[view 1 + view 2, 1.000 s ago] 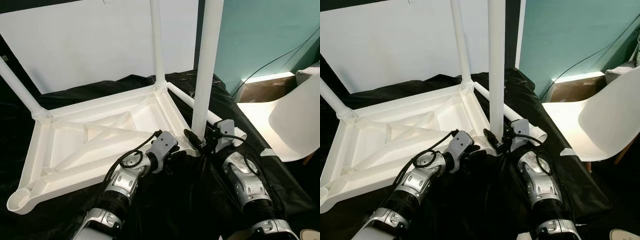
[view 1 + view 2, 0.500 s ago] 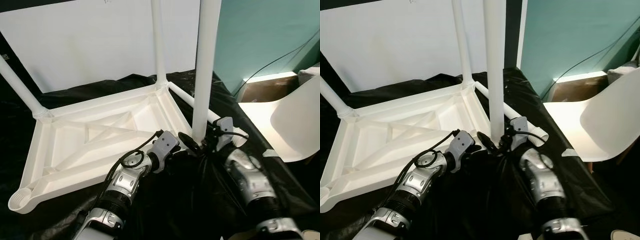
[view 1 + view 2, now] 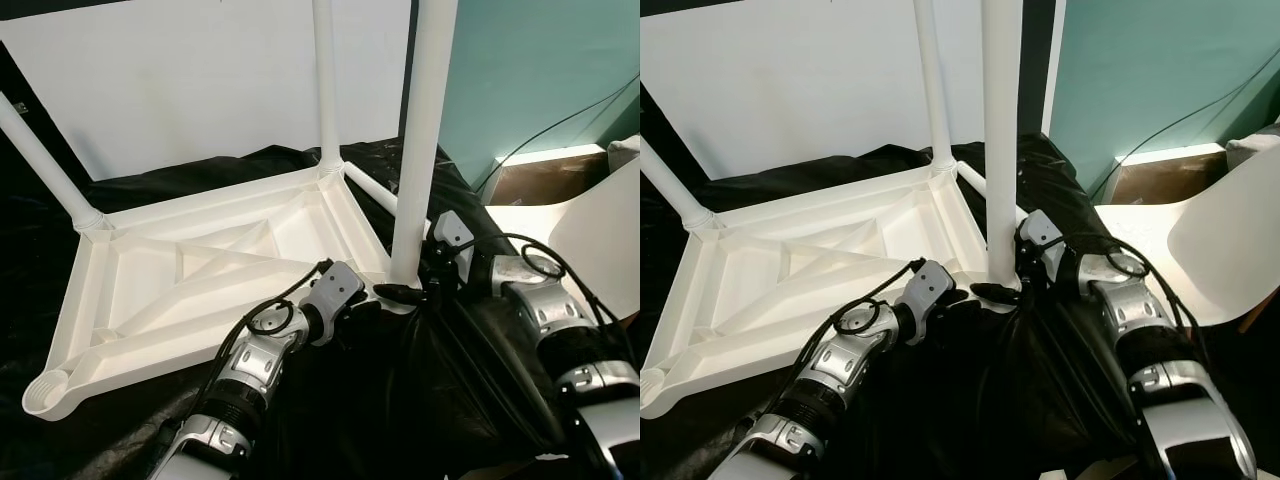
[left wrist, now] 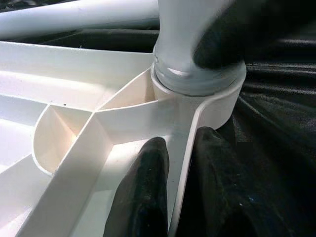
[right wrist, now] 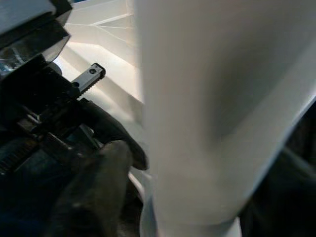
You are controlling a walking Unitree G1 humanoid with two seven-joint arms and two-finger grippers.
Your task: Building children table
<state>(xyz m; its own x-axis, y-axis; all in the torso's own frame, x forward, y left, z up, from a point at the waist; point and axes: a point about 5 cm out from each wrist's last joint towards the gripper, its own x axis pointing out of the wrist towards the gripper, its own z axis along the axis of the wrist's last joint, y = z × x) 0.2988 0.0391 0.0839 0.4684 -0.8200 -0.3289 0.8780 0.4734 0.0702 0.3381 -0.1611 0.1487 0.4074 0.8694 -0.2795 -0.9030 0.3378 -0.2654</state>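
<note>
A white plastic table top [image 3: 140, 290] lies upside down on a black cloth. White legs stand in its two far corners. A third leg [image 3: 425, 130] stands upright in the near right corner socket [image 4: 217, 103]. My right gripper [image 3: 408, 288] is shut around the base of this leg, reaching in from the right. My left gripper [image 4: 181, 140] is shut on the table top's rim just beside that socket, one finger inside the wall and one outside. The near left corner socket [image 3: 45, 392] holds no leg. Another white tube [image 3: 372, 192] lies on the cloth to the right of the table top.
A white chair [image 3: 600, 230] stands close on the right, with a cardboard box [image 3: 530, 175] and a cable behind it. A large white board [image 3: 200, 80] leans at the back. Black cloth covers the work surface around the table top.
My right arm has swung from in front of the leg round to its right side, still gripping the base. The left gripper stays on the rim. The camera has shifted slightly.
</note>
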